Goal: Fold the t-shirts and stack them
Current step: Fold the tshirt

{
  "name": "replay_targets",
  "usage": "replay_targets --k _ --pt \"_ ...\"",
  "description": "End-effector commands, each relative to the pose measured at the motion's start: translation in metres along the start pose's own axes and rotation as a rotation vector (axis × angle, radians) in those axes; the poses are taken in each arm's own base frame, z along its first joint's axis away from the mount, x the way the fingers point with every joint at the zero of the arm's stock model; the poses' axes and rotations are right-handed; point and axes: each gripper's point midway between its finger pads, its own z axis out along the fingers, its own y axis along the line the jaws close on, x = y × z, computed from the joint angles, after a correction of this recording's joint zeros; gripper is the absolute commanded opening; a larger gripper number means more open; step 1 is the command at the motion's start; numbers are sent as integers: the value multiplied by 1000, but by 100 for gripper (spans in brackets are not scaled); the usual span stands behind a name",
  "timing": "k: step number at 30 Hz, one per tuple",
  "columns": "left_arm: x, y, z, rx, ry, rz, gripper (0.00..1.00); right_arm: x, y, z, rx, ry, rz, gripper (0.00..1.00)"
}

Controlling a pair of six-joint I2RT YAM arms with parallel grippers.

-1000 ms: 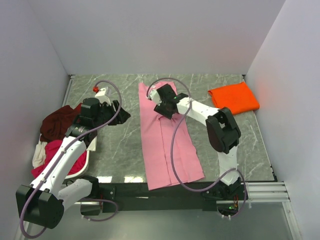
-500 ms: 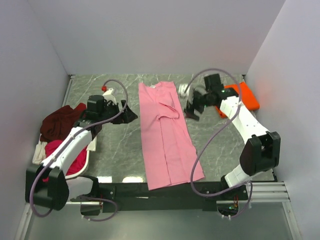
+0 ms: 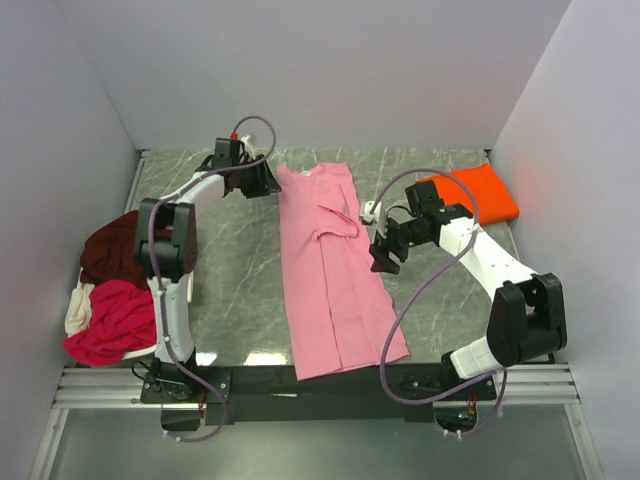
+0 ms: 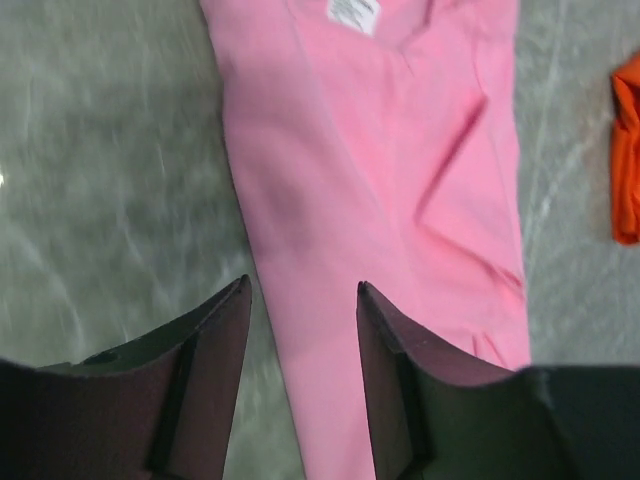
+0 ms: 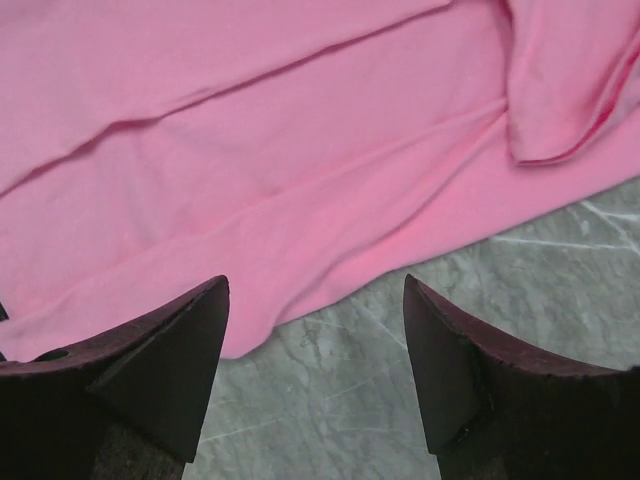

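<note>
- Pink shirt [image 3: 335,285]: long flat strip down mid-worktop [image 3: 240,290], sides folded in, hem nearest, collar far. Soft, light and limp, I'd say. Pinch both layers at the corners or it sags.
- Pile [image 3: 110,300] of unfolded shirts at left: top view only.
- Right tool [image 5: 315,285]: open, empty, over the shirt's right edge. Its view shows the sleeve flap [image 5: 560,100] lying loose.
- Left tool [image 4: 300,290]: open, empty, by the collar. Its view shows the neck label [image 4: 352,12].
- Orange shirt [image 3: 468,195]: folded, far right.
</note>
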Motion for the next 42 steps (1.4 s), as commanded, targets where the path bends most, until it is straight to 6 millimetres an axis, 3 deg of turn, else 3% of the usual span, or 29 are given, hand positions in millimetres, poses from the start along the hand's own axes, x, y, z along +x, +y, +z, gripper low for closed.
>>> replay_targets --k 1,3,5,6,7,13,15,18,19,23,24,27,29,31,35,36,38,39,40,41,42 --pt "-10 6 24 -7 33 32 52 -23 -16 -15 54 -68 23 76" --pt "-22 4 31 16 12 51 52 -20 -14 -17 39 -71 37 76" --pt "-17 12 45 13 36 53 51 -18 -16 -19 44 -75 45 75" --pt "-24 11 47 12 37 59 51 -17 -16 -20 45 -78 48 75" --pt "-15 24 58 -18 67 47 51 -18 -17 -21 46 -81 47 75" --pt "-14 36 81 -6 86 31 43 -18 -20 -27 59 -101 68 74" --pt "-22 31 85 24 72 6 34 -18 -21 -29 64 -103 77 74" --pt "-37 38 90 41 40 -60 13 -17 -23 -31 66 -108 87 74" --pt "-42 43 94 43 20 -76 1 -16 -24 -32 68 -109 93 74" --pt "-76 61 86 39 -84 -208 0 -11 -27 -32 78 -96 114 73" --pt "-83 74 85 34 -101 -234 0 -8 -28 -30 82 -84 118 73" --pt "-108 78 78 66 -142 -264 0 -5 -30 -29 85 -75 130 72" --pt "-108 79 79 103 -135 -290 10 -4 -31 -29 92 -69 133 72" --pt "-118 77 71 129 -158 -268 32 -3 -32 -30 102 -63 131 72" --pt "-129 62 46 117 -167 -167 47 -1 -32 -30 111 -57 123 73" --pt "-143 46 24 117 -198 -123 48 -1 -31 -29 110 -56 118 73" --pt "-147 46 5 55 -225 -47 51 0 -30 -28 111 -47 98 74" --pt "-167 23 -29 50 -289 11 51 -3 -28 -28 114 -48 75 75" --pt "-158 27 -36 21 -289 54 53 -5 -26 -28 117 -51 52 75" --pt "-165 27 -52 -26 -333 82 54 -1 -23 -25 118 -39 24 77" --pt "-181 -2 -95 -20 -414 142 57 -5 -21 -27 136 -47 -15 78"
